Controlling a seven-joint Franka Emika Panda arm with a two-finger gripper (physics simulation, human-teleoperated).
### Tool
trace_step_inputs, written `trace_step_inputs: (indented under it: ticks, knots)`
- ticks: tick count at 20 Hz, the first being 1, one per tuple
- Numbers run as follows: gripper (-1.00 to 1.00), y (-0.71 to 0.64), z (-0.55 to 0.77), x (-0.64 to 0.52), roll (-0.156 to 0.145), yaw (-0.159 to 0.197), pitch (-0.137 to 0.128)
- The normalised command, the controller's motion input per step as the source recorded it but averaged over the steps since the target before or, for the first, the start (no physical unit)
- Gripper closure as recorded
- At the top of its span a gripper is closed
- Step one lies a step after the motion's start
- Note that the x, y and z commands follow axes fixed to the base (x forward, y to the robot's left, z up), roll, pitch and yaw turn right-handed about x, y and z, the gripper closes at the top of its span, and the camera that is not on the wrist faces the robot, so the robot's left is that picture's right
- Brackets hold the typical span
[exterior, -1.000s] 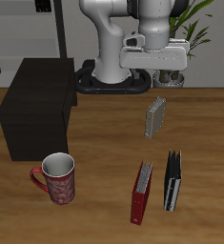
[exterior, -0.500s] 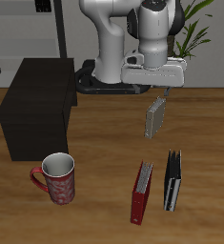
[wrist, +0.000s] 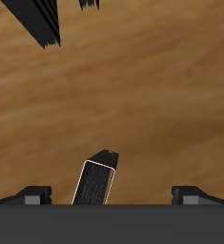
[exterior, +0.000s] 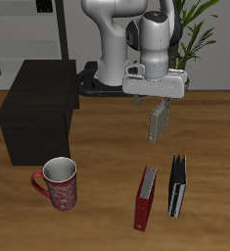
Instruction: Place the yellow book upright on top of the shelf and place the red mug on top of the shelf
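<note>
Wood-grain planks cover the counter (exterior: 97, 211), a warm brown surface that fills most of the exterior view. Behind it the room shows a pale wall, a dark rack at about 11 o'clock, and a green potted plant (exterior: 200, 25) at about 1 o'clock beside the robot's white base.

The shelf (exterior: 38, 110) sits at about 9 o'clock, a dark boxy cabinet with a flat top. The red mug (exterior: 60, 183) stands upright on the counter at about 7 o'clock, nearer the front edge than the shelf and apart from it, its handle turned away from the books. The yellow book (exterior: 159, 123) stands on end just past centre toward 2 o'clock. Directly above it hangs the tool (exterior: 162, 101), its fingers spread wide and released; in the wrist view the yellow book (wrist: 96, 180) shows between the two fingertips (wrist: 33, 194), touching neither.

At about 5 o'clock a red book (exterior: 146, 198) and a black book (exterior: 177, 185) stand side by side, near each other.
</note>
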Motion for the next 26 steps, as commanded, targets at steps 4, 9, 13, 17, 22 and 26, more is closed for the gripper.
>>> trace_step_inputs:
  ticks: [4, 9, 13, 17, 22, 26]
  knots:
    - [-1.00, 0.09, -0.21, -0.25, -0.022, -0.025, -0.069]
    - [-1.00, 0.23, -0.18, -0.30, 0.043, 0.047, -0.081]
    - [-1.00, 0.09, -0.21, 0.04, 0.019, -0.017, 0.048]
    - [-1.00, 0.03, -0.24, 0.13, -0.003, -0.011, 0.047]
    - [-1.00, -0.02, -0.26, 0.14, 0.001, -0.003, 0.072]
    - [1.00, -0.02, -0.12, 0.02, 0.014, -0.011, 0.048]
